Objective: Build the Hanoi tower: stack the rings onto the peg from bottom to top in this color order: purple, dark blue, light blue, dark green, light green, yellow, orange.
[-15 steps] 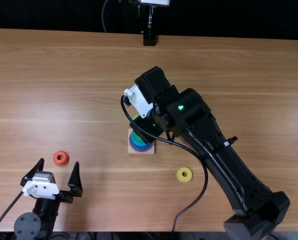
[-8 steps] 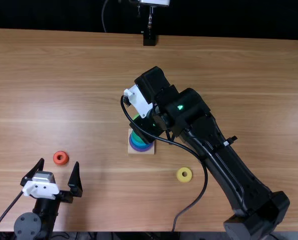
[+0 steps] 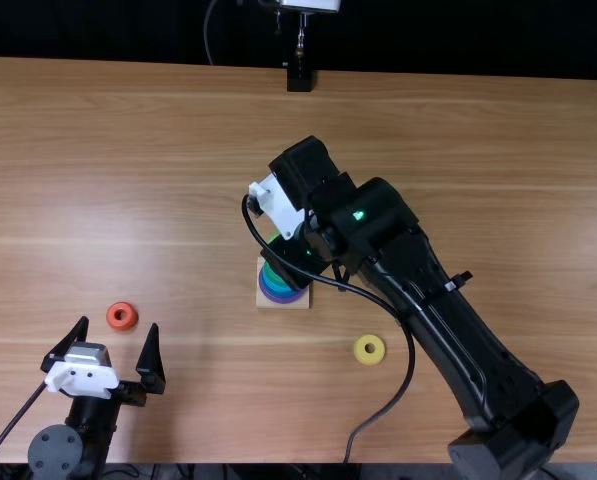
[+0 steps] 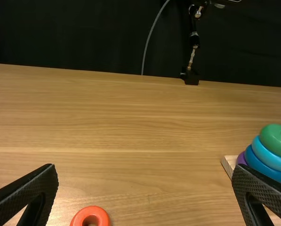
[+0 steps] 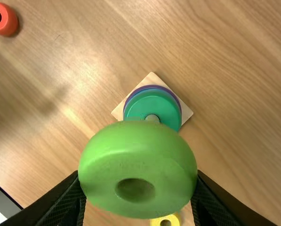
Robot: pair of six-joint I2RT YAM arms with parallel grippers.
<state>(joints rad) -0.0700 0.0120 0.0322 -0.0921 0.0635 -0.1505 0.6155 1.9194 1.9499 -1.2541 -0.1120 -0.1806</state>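
The wooden bench (image 3: 128,190) fills most of the top view; the right arm (image 3: 458,335) crosses it from lower right to the middle. At lower left, the left tool (image 3: 119,325) is spread and empty. Near the middle sits the square base (image 5: 187,114), bearing the purple ring (image 4: 242,159), dark blue ring (image 4: 262,166), light blue ring (image 4: 272,157) and dark green ring (image 4: 276,141). The right tool (image 5: 138,174) pinches the light green ring (image 5: 138,141) by opposite sides, the next one due. Keep that ring level, centre its hole (image 5: 135,190) over the peg (image 5: 152,117), lower gently, and let go only once it seats; off-centre, it could catch the peg's tip. The yellow ring (image 3: 369,349) waits below and right of centre, the smaller orange ring (image 3: 122,316) at lower left.
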